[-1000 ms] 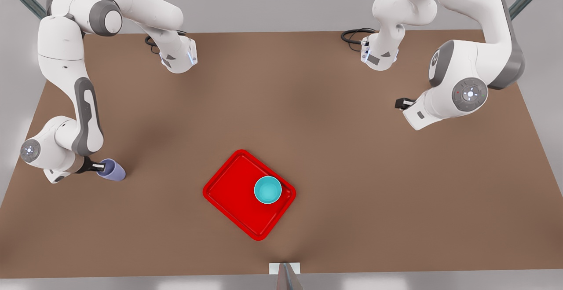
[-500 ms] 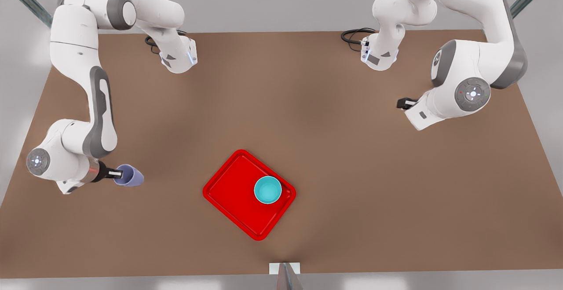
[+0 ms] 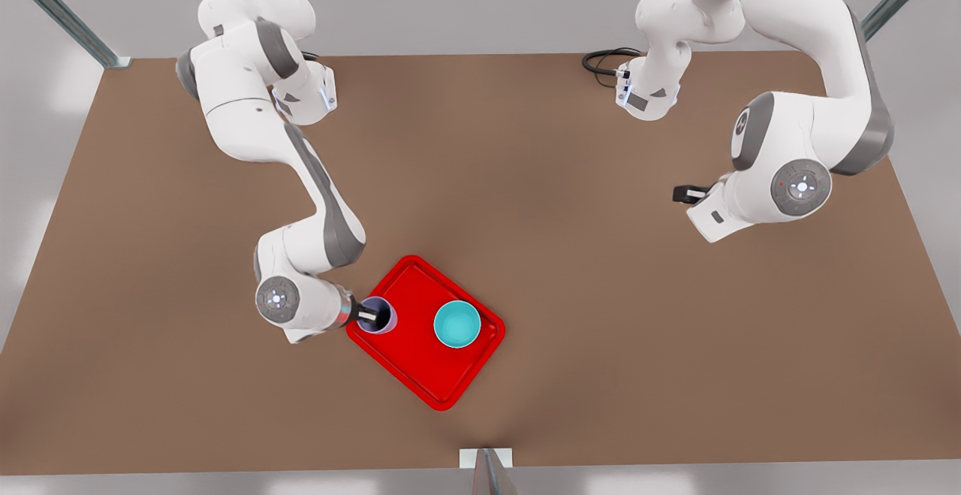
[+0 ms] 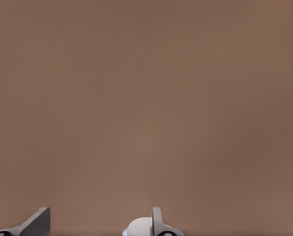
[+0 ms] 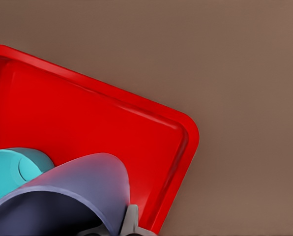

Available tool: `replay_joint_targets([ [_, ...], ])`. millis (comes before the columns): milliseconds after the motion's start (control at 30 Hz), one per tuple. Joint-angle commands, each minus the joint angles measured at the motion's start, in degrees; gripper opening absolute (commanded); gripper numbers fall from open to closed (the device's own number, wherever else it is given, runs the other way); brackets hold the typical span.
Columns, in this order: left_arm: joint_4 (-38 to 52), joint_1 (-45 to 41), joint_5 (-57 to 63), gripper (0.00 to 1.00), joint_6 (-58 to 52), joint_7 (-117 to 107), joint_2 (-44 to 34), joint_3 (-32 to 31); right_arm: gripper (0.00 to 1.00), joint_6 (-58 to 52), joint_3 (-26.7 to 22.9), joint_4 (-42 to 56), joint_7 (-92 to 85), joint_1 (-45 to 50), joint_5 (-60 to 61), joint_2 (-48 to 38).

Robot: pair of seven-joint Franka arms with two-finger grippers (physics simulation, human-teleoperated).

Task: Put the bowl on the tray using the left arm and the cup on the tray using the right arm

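On the front view's left, the right arm's gripper (image 3: 368, 316) pinches the cup's (image 3: 378, 315) rim over the tray's (image 3: 409, 371) corner (a second ago over bare table), mouth upward. The bowl (image 3: 457, 324) sits upright on the tray. The left gripper (image 3: 685, 194) waits far right; its fingers are open.

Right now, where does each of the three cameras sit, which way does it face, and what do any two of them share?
Front view: high above the brown table, facing down; sees both white arms, the red tray, the bowl, and the right gripper holding the cup over the tray.
Left wrist view: on the waiting arm at the front view's right, facing bare tabletop; its grey fingers show at the edge.
Right wrist view: behind the cup, facing tray and bowl.
Shared: front and right wrist views share tray, bowl and cup.
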Motion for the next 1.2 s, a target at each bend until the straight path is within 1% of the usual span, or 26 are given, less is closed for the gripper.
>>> replay_joint_targets([
  [0,-0.01,0.00,-0.04,1.00,0.00,0.00,0.08,0.00,0.21,-0.23,0.02,-0.18,0.09,-0.11,-0.48,0.00],
  [67,-0.01,0.00,0.05,1.00,0.00,0.00,0.35,0.00,0.21,-0.05,-0.07,-0.53,-0.08,-0.02,-0.93,0.17],
  [267,-0.01,0.00,0.13,1.00,0.00,0.00,0.70,0.00,0.21,3.99,-0.07,-0.62,-0.08,0.86,-0.84,5.36],
  [500,0.08,0.00,0.13,1.00,0.00,0.00,0.70,0.00,0.21,3.90,1.16,-1.06,-0.08,0.86,-4.35,6.50],
  [533,0.08,0.00,0.13,1.00,0.00,0.00,0.70,0.00,0.26,3.90,2.39,-1.50,-0.08,0.86,-4.62,6.68],
  [567,0.08,0.00,0.13,1.00,0.00,0.00,0.61,0.00,0.68,3.46,2.57,-1.59,0.01,0.77,-5.06,6.68],
  [600,0.08,0.00,0.13,1.00,-0.09,0.00,0.61,0.00,1.00,3.38,2.57,-1.59,0.36,0.86,-5.14,6.68],
  [900,0.08,0.00,0.05,1.00,0.00,0.00,0.61,0.00,1.00,2.94,2.74,-1.59,-0.43,0.33,-5.14,6.59],
  [1000,0.08,0.00,0.05,1.00,0.00,0.00,0.70,0.00,1.00,-2.60,4.41,-1.24,-0.52,-0.28,-5.06,5.89],
  [1067,0.08,0.00,0.05,1.00,0.00,0.00,0.70,0.00,1.00,-5.24,4.94,-0.98,-0.26,-0.99,-4.88,3.69],
  [1100,0.08,0.00,0.05,1.00,0.00,0.00,0.70,0.00,1.00,-7.51,4.59,1.48,-0.61,-1.16,-4.97,2.20],
  [1133,0.08,0.00,0.05,1.00,0.00,0.00,0.70,0.00,1.00,-14.70,3.28,9.80,-0.43,-1.16,-5.14,1.93],
  [1167,0.34,0.00,0.13,1.00,0.00,0.00,1.05,0.00,1.00,-21.04,-0.24,15.45,-1.31,-1.25,-4.88,0.36],
])
